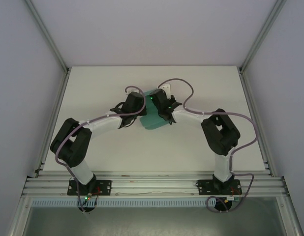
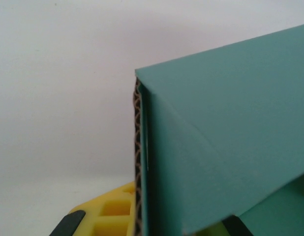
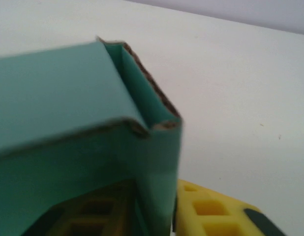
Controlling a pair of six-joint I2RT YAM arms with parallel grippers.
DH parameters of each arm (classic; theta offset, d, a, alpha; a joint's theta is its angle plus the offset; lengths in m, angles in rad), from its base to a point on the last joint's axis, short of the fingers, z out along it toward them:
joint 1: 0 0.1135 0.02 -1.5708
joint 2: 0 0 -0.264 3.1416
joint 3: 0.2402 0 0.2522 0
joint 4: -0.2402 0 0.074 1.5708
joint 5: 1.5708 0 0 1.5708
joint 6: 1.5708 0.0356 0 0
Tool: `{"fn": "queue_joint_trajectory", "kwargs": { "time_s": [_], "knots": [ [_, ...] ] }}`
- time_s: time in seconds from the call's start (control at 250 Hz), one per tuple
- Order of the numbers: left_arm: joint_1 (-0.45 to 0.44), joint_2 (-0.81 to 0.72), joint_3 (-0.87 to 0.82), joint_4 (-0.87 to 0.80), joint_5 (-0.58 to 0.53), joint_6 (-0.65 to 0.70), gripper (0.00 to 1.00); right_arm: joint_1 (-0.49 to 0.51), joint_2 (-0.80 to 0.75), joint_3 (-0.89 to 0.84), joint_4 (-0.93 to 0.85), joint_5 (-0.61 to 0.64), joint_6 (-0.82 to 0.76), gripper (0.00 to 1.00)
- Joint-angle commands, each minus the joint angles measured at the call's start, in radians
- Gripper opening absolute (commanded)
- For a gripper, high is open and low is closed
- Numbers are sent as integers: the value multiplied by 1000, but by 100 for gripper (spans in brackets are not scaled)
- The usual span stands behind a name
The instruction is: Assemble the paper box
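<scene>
paper box (image 1: 154, 122) middle of desk (image 1: 93, 88), walls up. left hand (image 2: 152, 223) pinching one side wall, right hand (image 3: 157, 216) pinching corner wall. light corrugated card, probably creases easy, so grab doubled walls, not flat panels

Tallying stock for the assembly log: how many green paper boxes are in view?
1. The paper box lies at the middle of the table, between the left gripper and right gripper; both wrist cameras see its corners close up. Another could lie hidden beneath them.
</scene>
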Motion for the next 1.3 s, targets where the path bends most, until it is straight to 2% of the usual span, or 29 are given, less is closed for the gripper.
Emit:
{"fn": "queue_joint_trajectory", "kwargs": {
  "time_s": [0.0, 0.076, 0.144, 0.216, 0.24, 0.252, 0.336, 0.404, 0.5, 0.684, 0.755, 0.795, 0.859, 0.923, 1.079, 1.295],
  "knots": [
    [18, -5, 7, -18, -13, -6, 0, -68, -83, -84, 124, -184, -105, 35],
    [19, -3, 7, -11, -4, 13, 0, -68, -141, -130, 161, -304, -125, 51],
    [19, -4, 7, -6, 0, 31, 0, -70, -201, -167, 169, -401, -148, 74],
    [22, -8, 9, -7, 9, 55, 0, -70, -280, -215, 185, -489, -160, 87],
    [22, -10, 8, -4, 16, 65, 0, -69, -307, -232, 195, -510, -159, 98],
    [23, -10, 8, -5, 19, 68, 0, -70, -321, -242, 201, -518, -160, 100],
    [33, -20, 4, 6, 40, 87, 0, -69, -423, -303, 222, -555, -164, 100],
    [44, -29, 9, 7, 62, 116, 0, -72, -506, -345, 230, -524, -149, 100],
    [63, -29, 36, -13, 148, 216, 0, -79, -614, -404, 238, -444, -117, 100],
    [68, -14, 183, -283, 284, 554, 0, -118, -789, -475, 99, -296, -43, 100],
    [51, -21, 206, -411, 418, 752, 0, -146, -845, -490, 16, -275, 3, 100],
    [33, -24, 212, -477, 449, 859, 0, -166, -872, -497, -30, -289, 22, 100],
    [-3, -22, 232, -573, 433, 968, 0, -195, -910, -514, -89, -306, 43, 100],
    [-28, -4, 273, -666, 385, 1022, 0, -220, -939, -531, -135, -320, 54, 100],
    [-61, 76, 388, -840, 291, 1062, 0, -271, -962, -550, -203, -352, 75, 100],
    [-164, 218, 475, -949, 106, 1076, 0, -317, -919, -549, -234, -405, 95, 100]
  ]
}}
